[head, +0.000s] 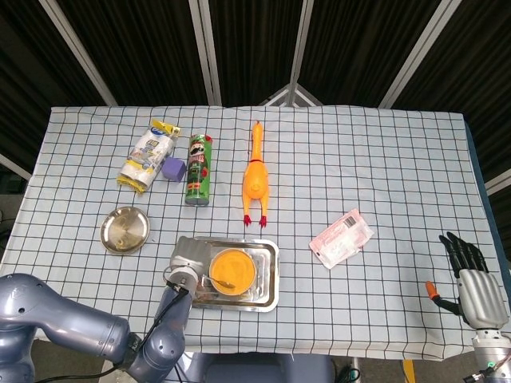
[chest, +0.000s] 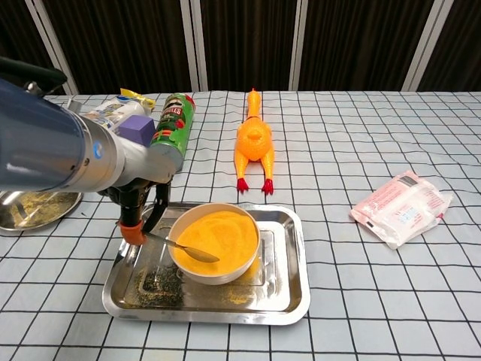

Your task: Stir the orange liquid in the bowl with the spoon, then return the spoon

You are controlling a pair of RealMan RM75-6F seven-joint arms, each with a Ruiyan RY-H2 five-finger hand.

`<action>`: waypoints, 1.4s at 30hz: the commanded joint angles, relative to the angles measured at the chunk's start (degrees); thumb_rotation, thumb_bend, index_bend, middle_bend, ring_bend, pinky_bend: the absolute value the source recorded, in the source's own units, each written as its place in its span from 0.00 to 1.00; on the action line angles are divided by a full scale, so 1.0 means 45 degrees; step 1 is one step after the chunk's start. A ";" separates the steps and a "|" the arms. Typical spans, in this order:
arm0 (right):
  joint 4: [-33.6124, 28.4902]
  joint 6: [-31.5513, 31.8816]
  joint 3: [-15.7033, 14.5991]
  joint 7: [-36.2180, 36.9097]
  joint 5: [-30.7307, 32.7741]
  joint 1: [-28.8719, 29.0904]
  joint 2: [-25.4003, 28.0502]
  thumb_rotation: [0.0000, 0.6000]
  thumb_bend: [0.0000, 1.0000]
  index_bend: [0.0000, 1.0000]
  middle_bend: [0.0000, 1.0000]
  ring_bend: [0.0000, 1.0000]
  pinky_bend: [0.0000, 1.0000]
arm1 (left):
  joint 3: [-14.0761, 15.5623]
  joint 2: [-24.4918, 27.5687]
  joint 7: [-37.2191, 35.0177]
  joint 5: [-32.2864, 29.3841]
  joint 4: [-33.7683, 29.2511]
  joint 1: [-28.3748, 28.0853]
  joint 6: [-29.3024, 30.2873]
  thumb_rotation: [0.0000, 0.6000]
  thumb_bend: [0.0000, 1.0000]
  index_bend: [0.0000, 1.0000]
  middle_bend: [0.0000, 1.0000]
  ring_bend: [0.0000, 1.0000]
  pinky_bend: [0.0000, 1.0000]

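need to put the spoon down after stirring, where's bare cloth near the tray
Bare cloth lies right of the tray, between it and the pink packet, and along the near edge. The left is crowded: the left hand holds the spoon there, with the small steel dish beyond.

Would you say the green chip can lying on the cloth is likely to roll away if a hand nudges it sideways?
Probably. The green chip can lies on its side, a smooth cylinder, so a sideways nudge would likely roll it. The purple block close on one side might stop it that way. It likely slips in a loose grasp.
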 commanded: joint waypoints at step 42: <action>-0.0088 -0.0007 0.0004 0.0247 -0.0014 0.0001 0.0045 1.00 0.41 0.00 0.00 0.00 0.00 | -0.0763 0.0209 0.0691 -0.1454 0.0475 -0.1066 0.0494 1.00 0.75 0.86 1.00 1.00 0.99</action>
